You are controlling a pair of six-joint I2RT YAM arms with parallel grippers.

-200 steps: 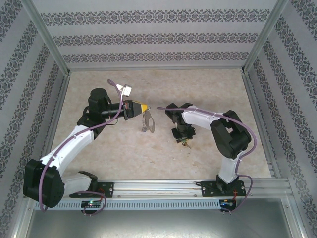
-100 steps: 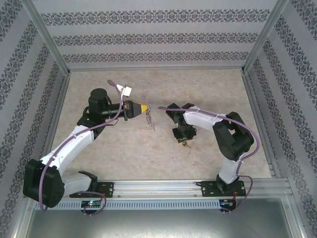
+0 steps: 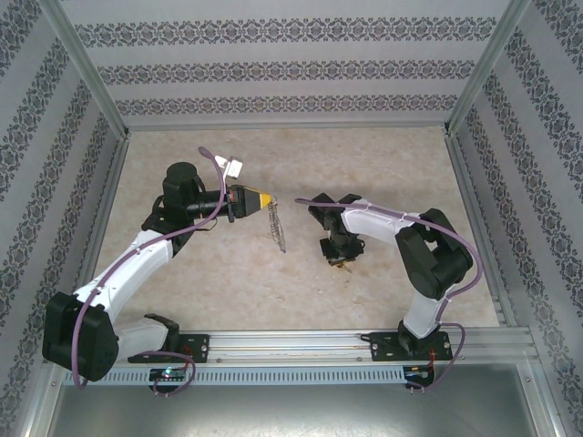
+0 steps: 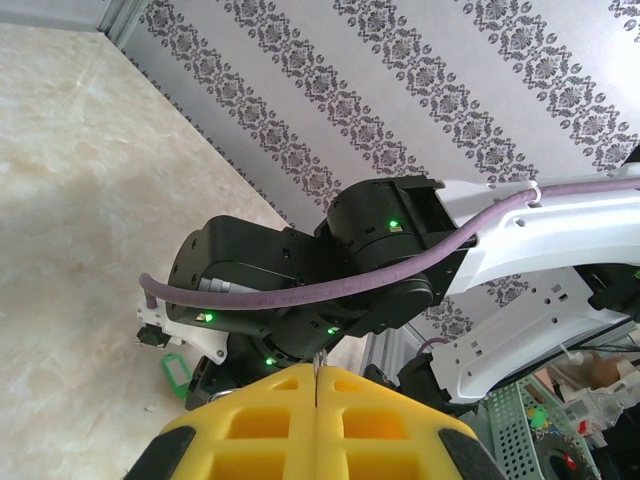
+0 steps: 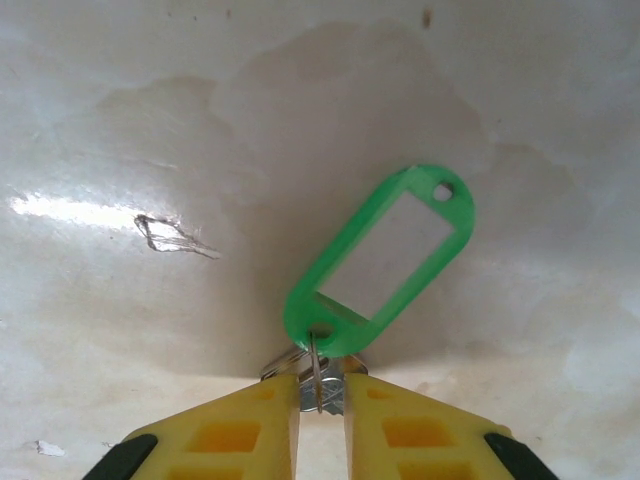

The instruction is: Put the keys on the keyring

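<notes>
Keys between right gripper's closing fingers, green tag forward of tips. Keyring hangs below left gripper, jaws pinched on it. Advise: align key hole with loop opening, approach slowly.

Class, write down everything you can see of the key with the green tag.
The key is small and of silver metal. It is mostly hidden between the yellow fingers of the right gripper, which are closing on it from both sides. A thin ring joins it to a bright green plastic tag, an elongated rounded frame around a pale insert with a small hole at its far end. The tag lies flat on the pale marbled table, slanting away from the gripper to the right.
</notes>
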